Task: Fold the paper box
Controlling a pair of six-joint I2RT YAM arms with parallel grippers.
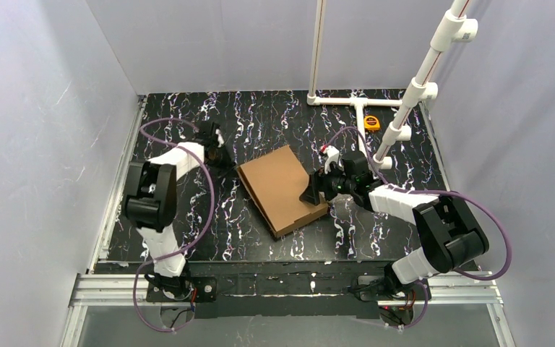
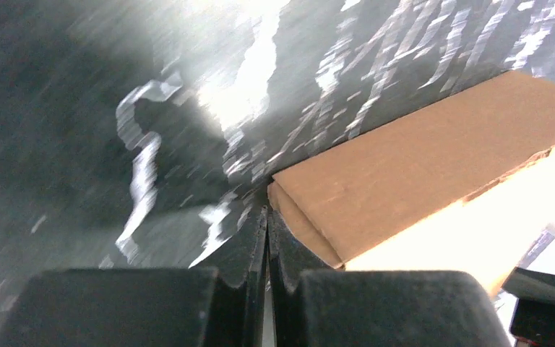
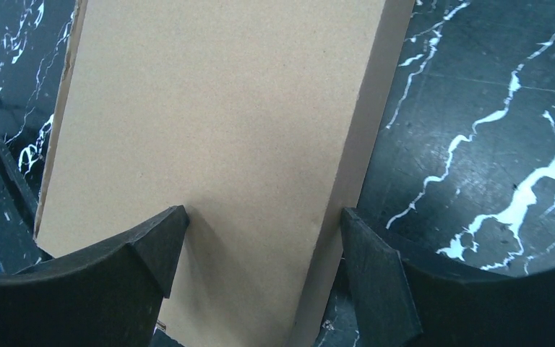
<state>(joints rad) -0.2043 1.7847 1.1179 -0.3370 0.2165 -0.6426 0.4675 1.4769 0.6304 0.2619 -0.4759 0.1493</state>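
The paper box (image 1: 282, 189) is a flat brown cardboard mailer lying closed and skewed on the black marbled table (image 1: 260, 116). My left gripper (image 1: 220, 155) is shut and empty, and its tips sit just off the box's left corner. In the left wrist view the joined fingertips (image 2: 267, 217) almost touch that corner of the box (image 2: 419, 159). My right gripper (image 1: 316, 189) stands wide open at the box's right edge. In the right wrist view the right gripper (image 3: 264, 212) has one finger (image 3: 152, 246) over the lid of the box (image 3: 209, 123) and the other finger (image 3: 376, 267) beside its side wall.
A white pipe frame (image 1: 361, 101) stands at the back right with a slanted pipe (image 1: 419, 79) rising over the right arm. A small yellow tape measure (image 1: 372, 123) lies by it. Grey walls close in the left, back and right sides.
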